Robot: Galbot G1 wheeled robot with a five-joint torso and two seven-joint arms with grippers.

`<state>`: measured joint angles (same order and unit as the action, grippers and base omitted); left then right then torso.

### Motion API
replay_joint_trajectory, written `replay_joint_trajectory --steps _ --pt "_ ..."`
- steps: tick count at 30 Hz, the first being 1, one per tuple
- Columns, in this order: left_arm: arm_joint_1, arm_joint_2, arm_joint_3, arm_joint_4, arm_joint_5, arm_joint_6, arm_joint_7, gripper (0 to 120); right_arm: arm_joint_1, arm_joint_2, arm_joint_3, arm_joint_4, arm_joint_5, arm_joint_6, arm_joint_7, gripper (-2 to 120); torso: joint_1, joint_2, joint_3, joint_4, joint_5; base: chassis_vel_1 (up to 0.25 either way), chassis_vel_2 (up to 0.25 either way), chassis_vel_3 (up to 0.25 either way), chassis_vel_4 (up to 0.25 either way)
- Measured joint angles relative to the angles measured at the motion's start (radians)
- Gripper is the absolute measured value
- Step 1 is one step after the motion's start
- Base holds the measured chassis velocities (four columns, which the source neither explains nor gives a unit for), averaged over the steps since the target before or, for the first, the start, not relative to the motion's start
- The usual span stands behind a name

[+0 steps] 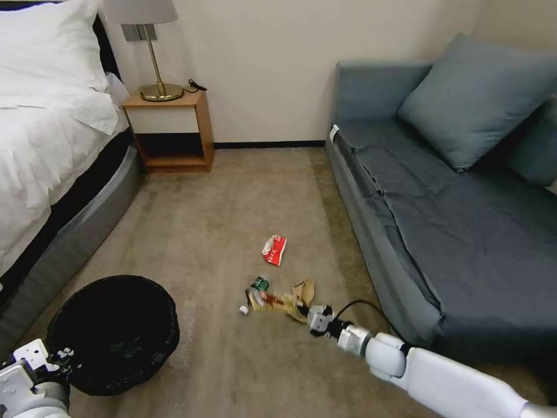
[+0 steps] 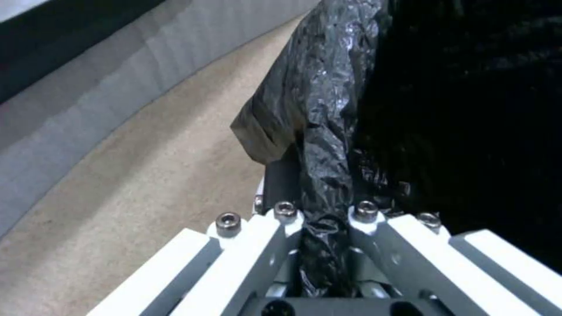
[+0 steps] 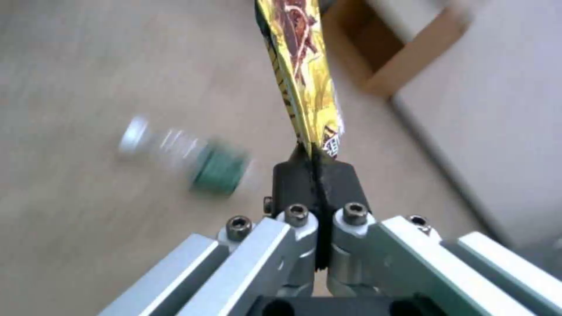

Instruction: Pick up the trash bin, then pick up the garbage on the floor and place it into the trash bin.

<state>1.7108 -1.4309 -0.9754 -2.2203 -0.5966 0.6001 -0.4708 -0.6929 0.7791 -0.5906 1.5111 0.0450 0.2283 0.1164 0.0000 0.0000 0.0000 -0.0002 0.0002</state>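
The right tool [image 3: 315, 164] is reaching out low over the carpet [image 1: 214, 209], just in front of the sofa [image 1: 452, 220], and its dark pads are pressed fully together on one end of the gold-brown snack wrapper [image 3: 301, 74]. The wrapper is sticking out straight from between the pads. In the head view the same wrapper [image 1: 277, 302] is stretching from the right tool [image 1: 307, 316] away from the sofa.

The small clear bottle [image 1: 259, 284] with its green label is lying on the carpet on the far side of the wrapper from the sofa, and a small white cap [image 1: 243, 310] is sitting on the carpet just beside that spot. In the right wrist view the bottle [image 3: 187, 160] is showing blurred to the left of the wrapper. The tan paper bag [image 1: 306, 290] is lying just beside the wrapper, between it and the sofa. The red-and-white packet [image 1: 274, 249] is lying alone on the carpet, farther from the robot than the bottle and nearer the nightstand [image 1: 169, 130].

The left tool [image 2: 321, 232] is gripping the trash bin [image 1: 113, 334], well apart from the sofa and close to the bed [image 1: 52, 151]; its pads are squeezed on the bin's rim with the black bag liner [image 2: 316, 118] bunched between them. The bin's mouth is facing up, and its inside is too dark to tell what it is holding.
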Motion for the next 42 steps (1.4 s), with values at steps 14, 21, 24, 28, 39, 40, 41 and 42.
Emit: replay_joint_trajectory --steps 14,21,24,28,39,40,41,42 --pt "-0.064 -0.024 0.129 -0.015 0.05 0.023 -0.014 2 0.248 0.121 -0.288 0.416 0.371 -0.271 0.153 0 0.0 0.0 0.0 0.0002 -0.0001 0.0 0.0 0.0 0.0" --pt "-0.066 -0.037 0.138 -0.019 0.05 0.026 -0.014 2 0.266 0.218 -0.404 0.349 0.408 -0.289 0.22 0 0.0 0.0 0.0 0.0002 -0.0003 0.0 0.0 0.0 0.0" --pt "-0.066 -0.043 0.144 -0.021 0.054 0.027 -0.012 2 0.283 0.285 -0.439 0.305 0.429 -0.295 0.247 0 0.0 0.0 0.0 0.0003 -0.0003 0.0 0.0 0.0 0.0" --pt "-0.071 -0.052 0.156 -0.019 0.067 0.027 -0.011 2 0.303 0.351 -0.463 0.281 0.442 -0.303 0.257 0 0.0 0.0 0.0 0.0003 -0.0002 0.0 0.0 0.0 0.0" --pt "-0.082 -0.066 0.178 -0.013 0.08 0.028 -0.01 2 0.31 0.428 -0.507 0.242 0.445 -0.325 0.275 0 0.0 0.0 0.0 0.0003 -0.0003 0.0 0.0 0.0 0.0" --pt "-0.082 -0.066 0.178 -0.014 0.08 0.028 -0.01 2 0.31 0.428 -0.508 0.24 0.445 -0.326 0.275 3 0.0 0.0 0.0 0.0003 -0.0003 0.0 0.0 0.0 0.0" --pt "-0.082 -0.066 0.179 -0.014 0.08 0.029 -0.01 2 0.311 0.429 -0.511 0.238 0.444 -0.326 0.275 8 0.0 0.0 0.0 0.0002 -0.0003 0.0 0.0 0.0 0.0" --pt "-0.082 -0.066 0.179 -0.014 0.08 0.029 -0.01 2 0.311 0.429 -0.511 0.238 0.444 -0.326 0.275 8 0.0 0.0 0.0 0.0002 -0.0003 0.0 0.0 0.0 0.0"
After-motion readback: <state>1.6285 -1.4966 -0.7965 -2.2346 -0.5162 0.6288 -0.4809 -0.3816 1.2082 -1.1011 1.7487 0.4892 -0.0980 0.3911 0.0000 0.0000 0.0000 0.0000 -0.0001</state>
